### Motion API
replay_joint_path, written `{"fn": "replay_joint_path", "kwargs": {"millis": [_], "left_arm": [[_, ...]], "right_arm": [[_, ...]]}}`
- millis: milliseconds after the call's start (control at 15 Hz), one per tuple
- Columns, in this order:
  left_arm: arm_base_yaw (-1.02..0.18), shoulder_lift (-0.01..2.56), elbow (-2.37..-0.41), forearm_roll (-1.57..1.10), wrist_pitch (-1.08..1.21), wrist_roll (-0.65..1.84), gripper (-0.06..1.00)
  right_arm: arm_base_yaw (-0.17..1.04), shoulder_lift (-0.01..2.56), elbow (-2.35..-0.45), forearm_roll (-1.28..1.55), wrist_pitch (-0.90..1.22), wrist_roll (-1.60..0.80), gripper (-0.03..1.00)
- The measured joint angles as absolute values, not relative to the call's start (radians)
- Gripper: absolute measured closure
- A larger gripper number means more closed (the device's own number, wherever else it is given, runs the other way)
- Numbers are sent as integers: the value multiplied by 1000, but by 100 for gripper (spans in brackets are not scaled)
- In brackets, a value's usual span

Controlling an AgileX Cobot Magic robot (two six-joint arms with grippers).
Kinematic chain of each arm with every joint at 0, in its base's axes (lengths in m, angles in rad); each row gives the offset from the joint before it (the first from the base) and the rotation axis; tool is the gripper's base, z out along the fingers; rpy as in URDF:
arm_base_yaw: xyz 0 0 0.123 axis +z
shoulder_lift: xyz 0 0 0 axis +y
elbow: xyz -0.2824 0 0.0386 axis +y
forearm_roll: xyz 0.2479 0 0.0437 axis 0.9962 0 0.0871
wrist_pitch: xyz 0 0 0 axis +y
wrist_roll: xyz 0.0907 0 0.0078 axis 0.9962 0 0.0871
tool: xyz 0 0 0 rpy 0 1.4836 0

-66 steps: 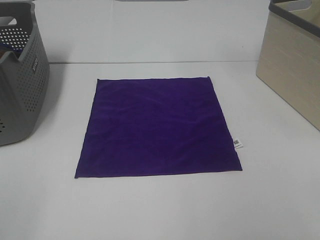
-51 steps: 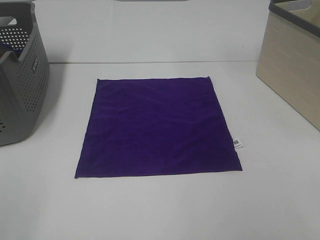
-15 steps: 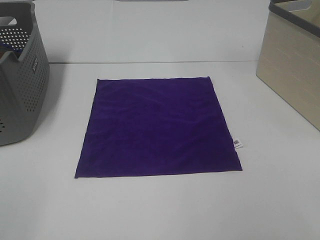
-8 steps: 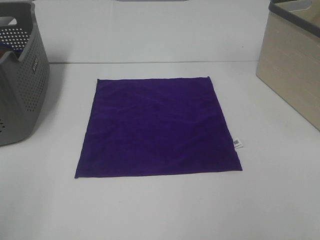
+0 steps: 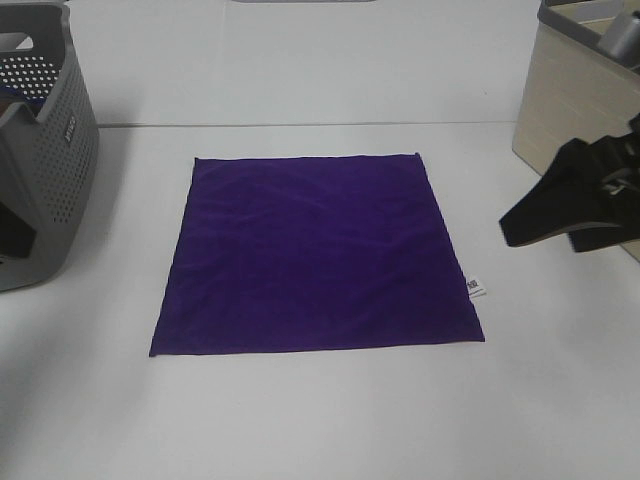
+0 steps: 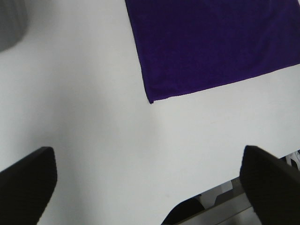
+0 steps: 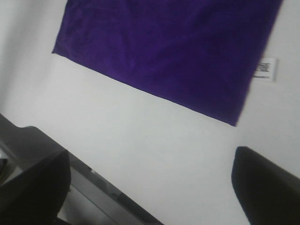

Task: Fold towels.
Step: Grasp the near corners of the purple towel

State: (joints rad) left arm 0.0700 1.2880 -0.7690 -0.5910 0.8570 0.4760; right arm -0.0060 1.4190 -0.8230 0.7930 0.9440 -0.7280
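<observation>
White table (image 5: 320, 420), front to back: the deep purple towel (image 5: 315, 255) lies flat and unfolded at its middle, a small white tag (image 5: 475, 287) on its right edge near the front corner. The left gripper (image 6: 150, 187) and right gripper (image 7: 150, 187) each hang clear of the cloth, fingers spread wide and grasping nothing. Farther back stand a grey basket (image 5: 50, 170) at left and a beige bin (image 5: 580, 140) at right.

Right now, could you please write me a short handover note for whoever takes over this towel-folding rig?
Left gripper: open, empty, over the white table by a corner of the purple towel.
Right gripper: open, empty, near the corner by the white tag.
Towel: flat, between grey basket and beige bin.
Done: no fold yet. Left: grasp, fold.
</observation>
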Motion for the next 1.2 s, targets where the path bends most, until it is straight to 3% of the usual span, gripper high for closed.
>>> {"fn": "replay_joint_path", "kwargs": {"millis": [267,467,733,1200], "left_arm": [[70,1562,-767,-806,778,720,-4],[-14,1730,-772,-963,668,888,-4],[-100,1844,-804,-984,568,892,-4],[-100,1970,-929,-1011,617,884,-4]], "right_arm": [[-6,1690,-858,911,942,-905,7],[-6,1850,-964,923,945,-929,7],[-6,1920,-980,923,919,-929,7],[-8,2059,-1022,941,875,-935,8]]}}
